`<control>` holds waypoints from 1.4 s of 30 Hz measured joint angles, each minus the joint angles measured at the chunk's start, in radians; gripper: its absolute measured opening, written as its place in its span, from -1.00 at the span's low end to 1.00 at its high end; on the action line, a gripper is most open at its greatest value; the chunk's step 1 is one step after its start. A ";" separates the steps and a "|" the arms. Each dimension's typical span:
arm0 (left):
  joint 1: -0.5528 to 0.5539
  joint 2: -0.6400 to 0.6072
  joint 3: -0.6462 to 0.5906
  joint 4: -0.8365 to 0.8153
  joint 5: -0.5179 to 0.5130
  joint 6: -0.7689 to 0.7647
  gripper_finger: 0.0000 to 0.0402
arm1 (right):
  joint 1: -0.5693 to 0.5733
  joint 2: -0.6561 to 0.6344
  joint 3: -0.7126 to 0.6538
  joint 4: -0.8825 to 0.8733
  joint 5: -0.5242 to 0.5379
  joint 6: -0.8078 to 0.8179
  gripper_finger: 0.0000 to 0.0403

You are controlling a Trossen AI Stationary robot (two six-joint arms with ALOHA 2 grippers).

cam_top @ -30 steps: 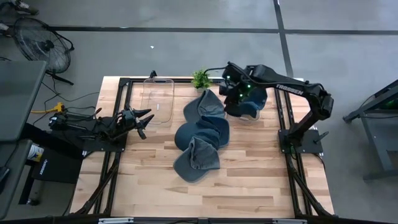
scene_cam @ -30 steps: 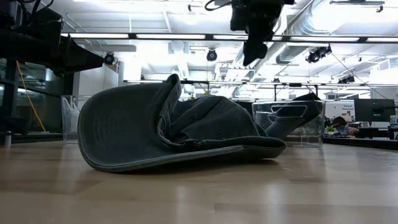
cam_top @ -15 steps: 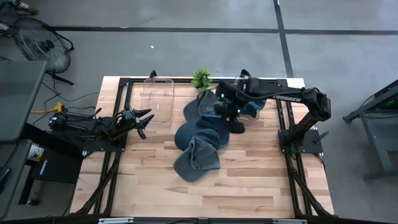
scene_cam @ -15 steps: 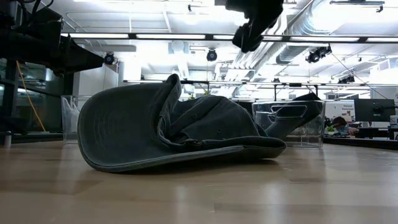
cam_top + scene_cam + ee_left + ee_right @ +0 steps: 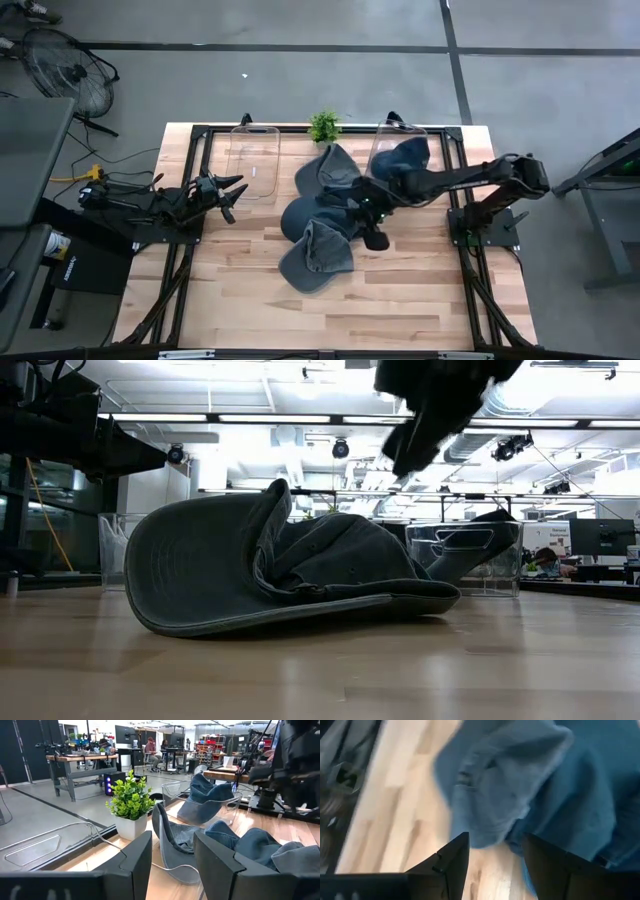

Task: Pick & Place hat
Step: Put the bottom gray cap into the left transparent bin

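right claw (image 5: 374, 238) moved from the clear bin (image 5: 398, 150) out over the hat pile (image 5: 325, 220), empty, lower

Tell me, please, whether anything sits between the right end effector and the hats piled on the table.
Nothing visible does. The right end effector is open beside the pile of hats, and its wrist view shows only blue fabric and bare table ahead of its fingers. The left end effector waits at the table's left.

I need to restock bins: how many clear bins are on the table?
2: an empty bin at the back left, and a bin holding a hat at the back right.
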 joint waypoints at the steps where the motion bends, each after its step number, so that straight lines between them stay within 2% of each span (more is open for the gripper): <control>1: 0.000 0.000 0.000 0.000 0.000 0.000 -0.29 | 0.002 0.000 -0.015 0.027 0.022 0.033 -0.11; 9: 0.000 0.000 0.000 0.000 0.000 0.000 -0.29 | 0.017 0.001 -0.114 0.234 0.180 0.242 0.02; 20: 0.000 0.000 0.000 0.000 0.000 0.000 -0.29 | 0.051 0.084 -0.130 0.351 0.142 0.355 0.38; 29: 0.000 0.000 0.000 0.000 0.000 0.000 -0.29 | 0.062 0.127 -0.129 0.377 0.197 0.388 0.41; 42: 0.000 0.000 0.000 0.000 0.000 0.000 -0.29 | 0.080 0.172 -0.129 0.428 0.139 0.389 0.40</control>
